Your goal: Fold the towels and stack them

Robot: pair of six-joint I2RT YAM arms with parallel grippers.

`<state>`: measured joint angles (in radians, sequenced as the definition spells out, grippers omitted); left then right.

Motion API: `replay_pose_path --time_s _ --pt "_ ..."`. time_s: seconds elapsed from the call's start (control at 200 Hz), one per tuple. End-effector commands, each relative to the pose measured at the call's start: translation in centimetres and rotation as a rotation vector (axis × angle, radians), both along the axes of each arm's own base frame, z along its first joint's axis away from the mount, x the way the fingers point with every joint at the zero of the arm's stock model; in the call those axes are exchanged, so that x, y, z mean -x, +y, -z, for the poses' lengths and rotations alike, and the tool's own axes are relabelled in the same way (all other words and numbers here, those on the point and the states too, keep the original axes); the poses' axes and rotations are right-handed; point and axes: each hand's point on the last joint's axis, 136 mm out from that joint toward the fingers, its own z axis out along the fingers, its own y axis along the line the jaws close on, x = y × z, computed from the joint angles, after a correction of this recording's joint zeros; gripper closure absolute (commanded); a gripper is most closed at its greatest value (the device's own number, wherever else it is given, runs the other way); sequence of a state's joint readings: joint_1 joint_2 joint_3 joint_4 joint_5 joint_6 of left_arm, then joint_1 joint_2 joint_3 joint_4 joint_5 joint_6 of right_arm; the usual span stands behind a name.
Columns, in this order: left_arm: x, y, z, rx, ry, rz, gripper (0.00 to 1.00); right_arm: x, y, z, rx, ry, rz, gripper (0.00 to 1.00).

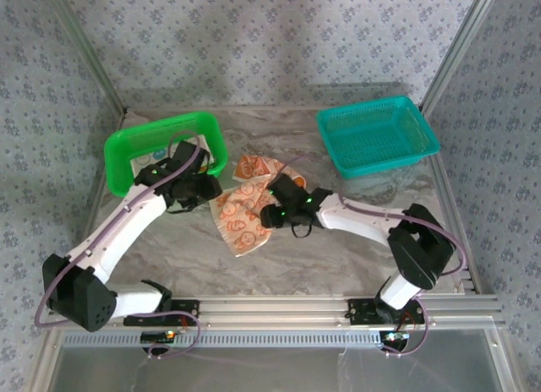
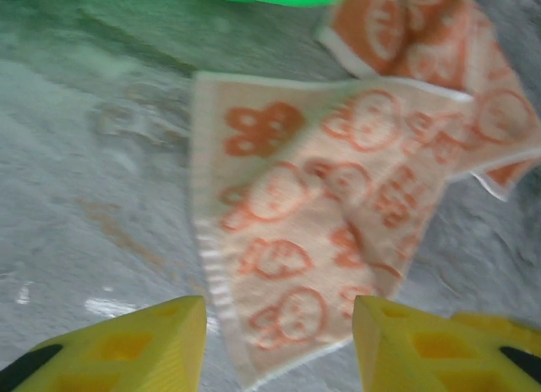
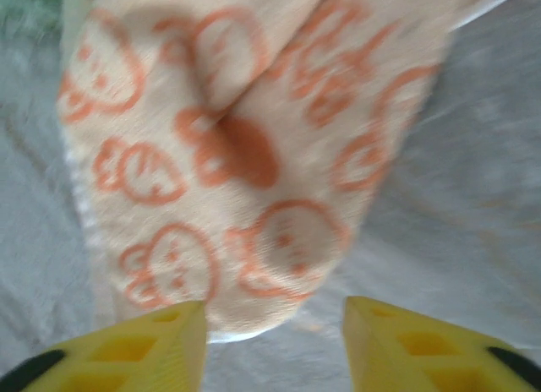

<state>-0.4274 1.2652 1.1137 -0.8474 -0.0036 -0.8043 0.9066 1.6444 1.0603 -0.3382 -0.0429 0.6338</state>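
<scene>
Grey-blue patterned wallpaper (image 1: 279, 37) closes in a grey marble-look table (image 1: 338, 257) set in a metal frame. At the back left sits a bright green plastic mesh basket (image 1: 118, 147), and at the back right a teal plastic mesh basket (image 1: 372, 109).

In the middle of the table lies a peach towel with orange cartoon prints (image 1: 241, 219), rumpled and partly doubled over itself, flat on the surface. A deeper orange piece of cloth (image 1: 254, 168) touches its far end; I cannot tell whether that is a second towel or the same one turned over.

The left gripper (image 1: 203, 189) hangs at the towel's left edge. From its wrist, the yellow fingers (image 2: 169, 341) stand well apart with a towel corner between them, gripping nothing.

The right gripper (image 1: 275, 204) hovers at the towel's right side. Its yellow fingers (image 3: 397, 341) are likewise spread, the towel's rounded fold just ahead of the gap, not pinched
</scene>
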Motion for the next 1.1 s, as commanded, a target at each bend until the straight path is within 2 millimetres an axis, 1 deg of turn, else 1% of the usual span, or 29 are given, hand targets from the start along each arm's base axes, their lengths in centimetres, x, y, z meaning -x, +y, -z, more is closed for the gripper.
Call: replay_pose_path --time_s 0.0,0.03,0.045,0.05,0.055,0.075,0.12,0.165,0.225,0.29,0.31,0.32,0.35,0.395,0.45,0.515,0.525,0.575,0.65,0.7,0.73,0.805,0.914,0.979,1.024,1.094 --pt "-0.4 1.1 1.4 0.010 -0.003 0.079 0.58 0.7 4.4 0.6 -0.049 0.032 -0.020 0.68" --pt "-0.5 1.5 1.7 0.008 -0.001 0.081 0.59 0.9 5.4 1.0 -0.047 0.039 -0.038 0.74" --pt "-0.6 1.6 1.9 0.006 -0.002 0.085 0.60 1.1 5.7 1.6 -0.036 0.047 -0.045 0.75" --pt "-0.6 1.6 1.9 0.007 -0.002 0.085 0.60 1.2 5.7 1.8 -0.032 0.050 -0.047 0.76" --pt "-0.6 1.7 1.9 0.006 -0.003 0.085 0.61 1.0 6.2 1.4 -0.042 0.043 -0.050 0.76" --pt "-0.7 1.9 2.1 0.000 -0.001 0.084 0.62 0.9 7.0 1.4 -0.046 0.043 -0.058 0.77" --pt "-0.7 2.3 2.4 -0.007 0.005 0.081 0.64 1.1 8.0 2.4 -0.041 0.062 -0.074 0.80" --pt "-0.7 2.4 2.8 -0.006 0.010 0.085 0.64 1.1 8.3 3.5 -0.030 0.083 -0.075 0.81" --pt "-0.6 2.4 3.3 0.000 0.021 0.093 0.64 1.4 7.6 4.9 -0.004 0.117 -0.063 0.82" --pt "-0.5 2.1 3.7 0.011 0.030 0.108 0.64 1.4 6.1 5.9 0.016 0.133 -0.042 0.82" --pt "-0.5 2.0 3.8 0.016 0.031 0.114 0.64 1.3 5.7 5.8 0.016 0.133 -0.035 0.82" --pt "-0.5 1.9 4.0 0.017 0.033 0.115 0.64 1.6 4.9 6.5 0.036 0.146 -0.030 0.82" --pt "-0.5 1.7 4.2 0.027 0.035 0.126 0.64 1.7 3.6 7.0 0.057 0.155 -0.020 0.82" --pt "-0.6 1.4 4.6 0.038 0.039 0.137 0.64 1.7 1.8 7.5 0.083 0.167 -0.007 0.82" --pt "-0.7 0.9 5.1 0.053 0.047 0.154 0.67 1.6 -0.7 8.2 0.116 0.184 0.013 0.81" --pt "-0.4 0.4 5.9 0.051 0.075 0.171 0.70 1.6 -3.1 8.6 0.147 0.197 0.031 0.81" --pt "-0.8 0.2 5.9 0.055 0.057 0.175 0.70 1.5 -3.5 8.6 0.151 0.198 0.035 0.81" --pt "-1.0 -0.3 6.4 0.047 0.064 0.189 0.71 1.5 -5.6 8.9 0.176 0.217 0.072 0.81" --pt "-1.0 -1.6 7.1 0.045 0.078 0.223 0.71 1.0 -8.2 8.8 0.206 0.205 0.072 0.80" --pt "-1.0 -2.6 7.6 0.042 0.087 0.247 0.72 0.5 -9.1 8.2 0.200 0.188 0.078 0.79" --pt "-1.0 -3.2 8.0 0.043 0.093 0.262 0.73 0.0 -9.3 7.7 0.188 0.169 0.077 0.78" --pt "-1.0 -4.6 9.0 0.035 0.104 0.297 0.74 -0.3 -9.3 6.2 0.184 0.135 0.074 0.75" --pt "-1.2 -5.0 10.4 0.001 0.124 0.305 0.74 -0.5 -9.1 4.1 0.165 0.082 0.112 0.72" --pt "-1.3 -5.2 11.1 0.004 0.128 0.316 0.74 -0.4 -8.9 3.2 0.147 0.059 0.136 0.70" --pt "-1.5 -5.7 11.2 0.021 0.126 0.333 0.73 -0.2 -8.8 2.8 0.143 0.042 0.150 0.69" --pt "-1.5 -6.5 11.2 0.033 0.118 0.355 0.72 0.1 -8.6 2.5 0.138 0.033 0.175 0.68"
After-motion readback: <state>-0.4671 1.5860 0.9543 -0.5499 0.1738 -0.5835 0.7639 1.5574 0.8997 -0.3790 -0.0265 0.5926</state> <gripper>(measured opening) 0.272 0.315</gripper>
